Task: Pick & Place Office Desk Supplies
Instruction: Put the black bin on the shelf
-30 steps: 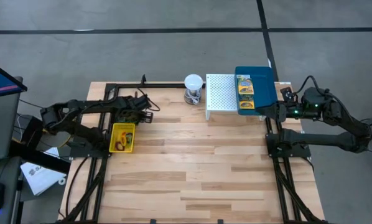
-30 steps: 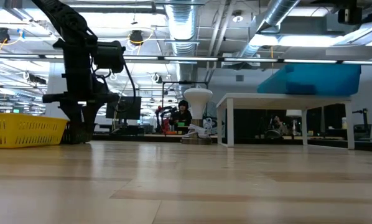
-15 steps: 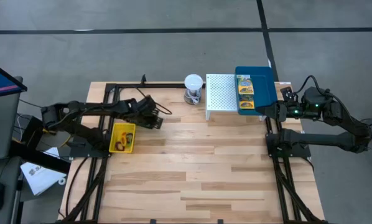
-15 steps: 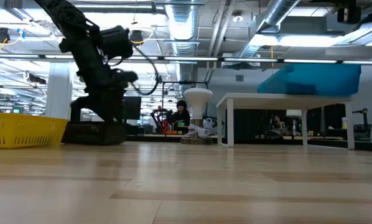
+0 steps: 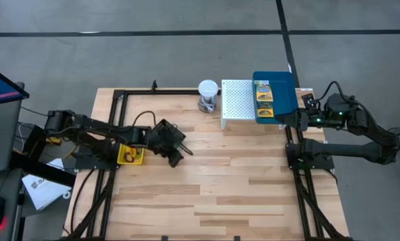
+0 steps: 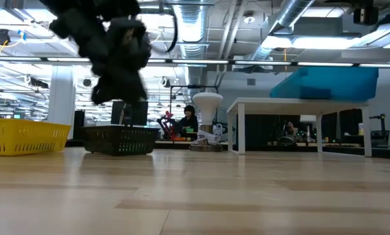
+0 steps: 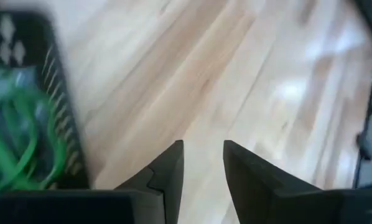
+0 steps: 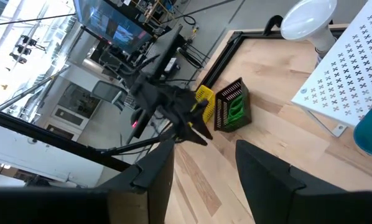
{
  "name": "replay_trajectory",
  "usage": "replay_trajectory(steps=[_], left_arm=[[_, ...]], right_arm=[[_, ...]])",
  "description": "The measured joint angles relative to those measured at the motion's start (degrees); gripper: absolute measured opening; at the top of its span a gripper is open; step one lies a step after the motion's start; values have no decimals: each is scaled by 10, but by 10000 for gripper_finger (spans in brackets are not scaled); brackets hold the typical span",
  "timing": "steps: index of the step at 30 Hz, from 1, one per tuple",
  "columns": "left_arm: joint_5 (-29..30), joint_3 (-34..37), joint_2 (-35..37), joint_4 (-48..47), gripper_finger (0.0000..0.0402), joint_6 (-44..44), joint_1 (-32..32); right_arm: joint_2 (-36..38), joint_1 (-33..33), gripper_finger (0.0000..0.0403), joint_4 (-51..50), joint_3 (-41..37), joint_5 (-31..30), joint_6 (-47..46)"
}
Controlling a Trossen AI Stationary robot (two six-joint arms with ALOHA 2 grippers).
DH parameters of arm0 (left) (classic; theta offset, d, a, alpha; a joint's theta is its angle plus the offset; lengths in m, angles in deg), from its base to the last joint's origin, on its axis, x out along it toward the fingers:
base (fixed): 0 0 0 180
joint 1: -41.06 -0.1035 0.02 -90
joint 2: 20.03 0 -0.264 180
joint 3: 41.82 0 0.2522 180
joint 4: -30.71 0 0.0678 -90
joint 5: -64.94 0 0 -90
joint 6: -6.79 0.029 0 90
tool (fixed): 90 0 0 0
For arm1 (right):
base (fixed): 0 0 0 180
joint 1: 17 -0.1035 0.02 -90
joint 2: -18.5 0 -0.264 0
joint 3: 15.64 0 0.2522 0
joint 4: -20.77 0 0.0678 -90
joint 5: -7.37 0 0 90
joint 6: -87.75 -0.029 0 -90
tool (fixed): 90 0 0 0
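My left gripper (image 5: 178,155) (image 7: 203,155) hangs open over bare wood, just right of the black mesh basket (image 6: 120,139) (image 7: 61,124), and touches nothing. The basket stands on the table with green loops (image 7: 18,143) inside it. From above, my left arm covers most of it. The yellow bin (image 5: 130,154) (image 6: 25,136) stands to its left, with small coloured loops inside. The blue tray (image 5: 283,94) rests on the white perforated stand (image 5: 237,100) and holds green-yellow packets (image 5: 263,97). My right gripper (image 5: 295,119) (image 8: 204,155) waits open at the table's right edge beside the tray.
A white ball-topped object (image 5: 208,94) stands at the far edge, left of the stand. Black frame rails run along the table's left, far and right sides. The near half of the wooden table (image 5: 213,194) is bare wood. A person sits in the room beyond (image 6: 192,121).
My left arm has swung from beside the yellow bin toward the table's right and near side, and its gripper has risen. In the low view the black basket has slid rightward and nearer, and now stands free below the gripper.
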Motion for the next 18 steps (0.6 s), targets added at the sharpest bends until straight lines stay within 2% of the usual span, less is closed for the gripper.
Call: replay_trajectory(steps=[5, 9, 15, 18], left_arm=[[76, -53, 0, 14, 108, 66, -2], [117, -115, 0, -78, 108, 111, -68], [116, -178, 0, -273, 129, 133, -217], [77, -178, 0, -326, 143, 164, -278]], right_arm=[[0, 0, 168, 0, 0, 0, 0], [0, 0, 168, 0, 0, 0, 0], [0, 0, 168, 0, 0, 0, 0], [0, 0, 168, 0, 0, 0, 3]])
